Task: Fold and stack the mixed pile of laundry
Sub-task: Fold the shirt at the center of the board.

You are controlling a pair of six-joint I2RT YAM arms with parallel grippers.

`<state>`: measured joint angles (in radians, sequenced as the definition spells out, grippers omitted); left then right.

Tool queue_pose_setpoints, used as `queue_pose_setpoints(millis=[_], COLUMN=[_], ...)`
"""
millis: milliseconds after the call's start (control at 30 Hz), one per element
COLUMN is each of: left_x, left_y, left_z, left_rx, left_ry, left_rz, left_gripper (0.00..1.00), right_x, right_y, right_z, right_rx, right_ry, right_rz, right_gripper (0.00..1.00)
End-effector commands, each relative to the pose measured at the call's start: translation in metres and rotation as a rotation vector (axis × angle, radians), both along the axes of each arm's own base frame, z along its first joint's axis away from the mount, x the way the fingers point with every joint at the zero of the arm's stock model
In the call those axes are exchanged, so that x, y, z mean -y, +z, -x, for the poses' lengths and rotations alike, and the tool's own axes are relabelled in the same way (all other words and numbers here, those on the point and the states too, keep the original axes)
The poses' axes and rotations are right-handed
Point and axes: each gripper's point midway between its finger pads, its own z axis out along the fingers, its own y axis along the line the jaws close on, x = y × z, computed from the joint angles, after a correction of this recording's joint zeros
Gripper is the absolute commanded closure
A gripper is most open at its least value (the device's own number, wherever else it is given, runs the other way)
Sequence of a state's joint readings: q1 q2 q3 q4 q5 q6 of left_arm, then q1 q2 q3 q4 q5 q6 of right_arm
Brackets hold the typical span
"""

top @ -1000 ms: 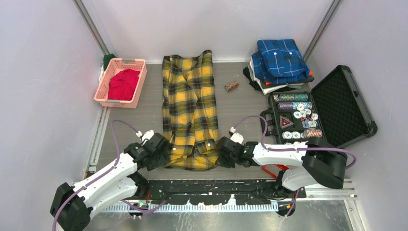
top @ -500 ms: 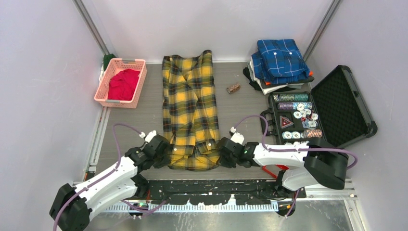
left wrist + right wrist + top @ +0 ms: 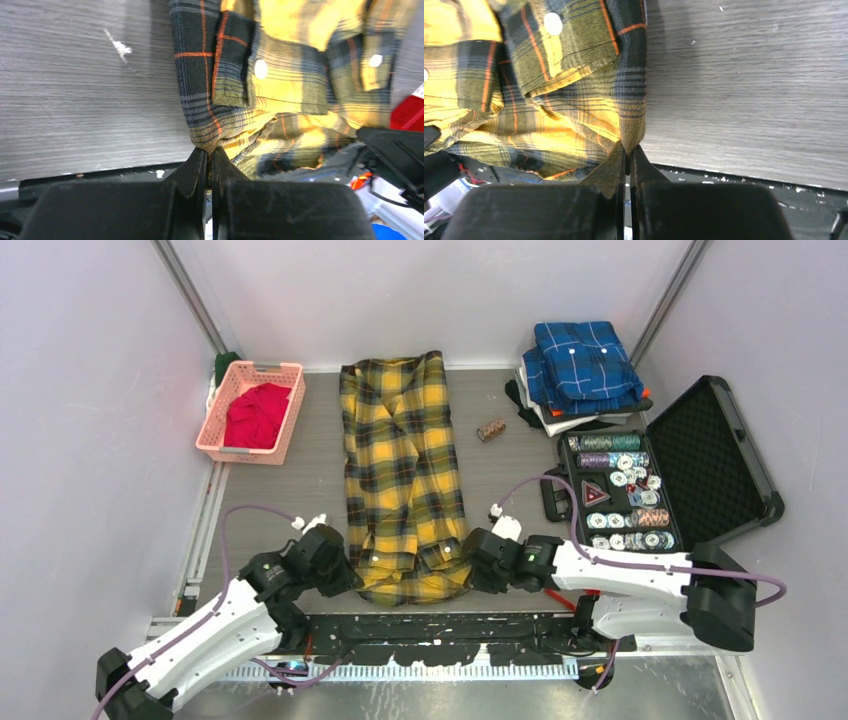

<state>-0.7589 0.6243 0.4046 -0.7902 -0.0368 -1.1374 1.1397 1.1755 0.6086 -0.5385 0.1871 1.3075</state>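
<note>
Both arms are down at the near edge of the counter [image 3: 290,500], one on each side of the plaid shirt [image 3: 405,480]. My left end effector [image 3: 209,152] is pinched nearly closed on the shirt's near-left corner, with the cloth bunched right at the tips. My right end effector [image 3: 628,150] has the same narrow grip on the near-right corner, with a fold of dark hem caught between the fingers.

The shirt itself lies lengthwise down the middle of the counter, collar at the far wall, running at a slight angle. The far half is pretty flat. The near end between my two grips is rumpled, with the buttoned cuffs lying on top, and the bottom edge stops just short of the counter's lip.

The red tee [image 3: 255,415] is crumpled in the pink basket [image 3: 291,412] at the far left, well apart from the plaid one. At the far right, a folded blue shirt [image 3: 585,360] tops a stack of clothes, and an open black case [image 3: 710,455] of chips [image 3: 622,485] sits just in front of it.
</note>
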Motion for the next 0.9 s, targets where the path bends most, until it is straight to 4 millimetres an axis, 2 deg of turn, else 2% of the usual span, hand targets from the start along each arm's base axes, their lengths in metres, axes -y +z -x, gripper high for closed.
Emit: queue_pose_setpoints(millis=[0, 133, 367, 467, 600, 867], left_x=[0.002, -0.001, -0.011, -0.004, 0.005, 0.001], left_y=[0.049, 0.073, 0.108, 0.117, 0.129, 0.147], left_z=[-0.008, -0.020, -0.053, -0.066, -0.085, -0.137], left_rx=[0.070, 0.133, 0.274, 0.292, 0.322, 0.350], left_ry=[0.000, 0.008, 0.062, 0.054, 0.053, 0.071], left_rz=[0.027, 0.000, -0.086, -0.107, -0.119, -0.142], left_gripper=[1.00, 1.00, 1.00, 1.00, 1.00, 1.00], right_x=[-0.002, -0.004, -0.004, -0.008, -0.012, -0.006], right_y=[0.051, 0.095, 0.144, 0.155, 0.159, 0.172], right_z=[-0.021, -0.044, -0.086, -0.101, -0.125, -0.177], right_rx=[0.118, 0.237, 0.396, 0.425, 0.423, 0.437], right_ry=[-0.027, -0.039, -0.062, -0.065, -0.080, -0.108], right_rz=[-0.005, 0.025, 0.159, 0.186, 0.181, 0.203], right_gripper=[0.99, 0.99, 0.99, 0.99, 0.99, 0.99])
